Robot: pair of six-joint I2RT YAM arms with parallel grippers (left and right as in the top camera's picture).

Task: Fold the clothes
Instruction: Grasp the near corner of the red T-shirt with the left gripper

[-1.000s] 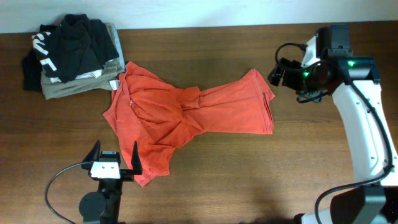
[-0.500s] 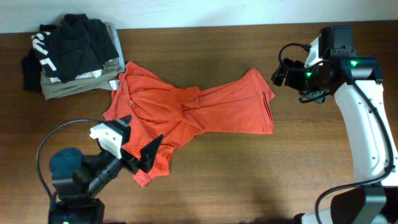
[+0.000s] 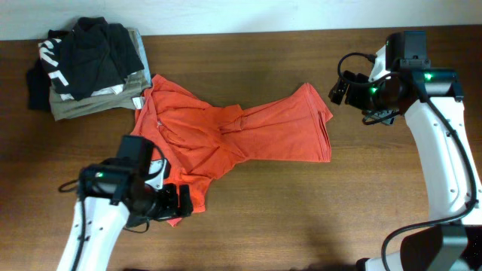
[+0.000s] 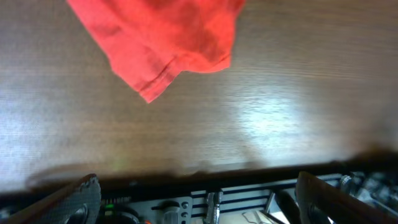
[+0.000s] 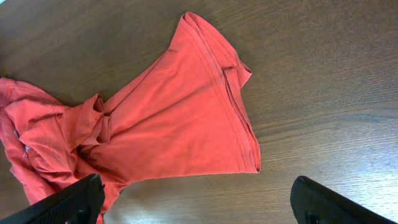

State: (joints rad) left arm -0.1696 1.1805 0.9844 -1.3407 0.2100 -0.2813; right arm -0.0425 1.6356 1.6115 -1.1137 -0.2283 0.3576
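Red-orange T-shirt [image 3: 233, 132] lies crumpled mid-frame on the worktop [image 3: 301, 211]; left end effector [image 3: 175, 202] spread at its lower corner, right end effector [image 3: 337, 92] spread too, upper right.

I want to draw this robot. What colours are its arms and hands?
The left arm and right arm have smooth white links with chunky black joints, each showing a small green light. Thin black cables loop beside them. The left gripper and right gripper are black, each with two dark fingers.
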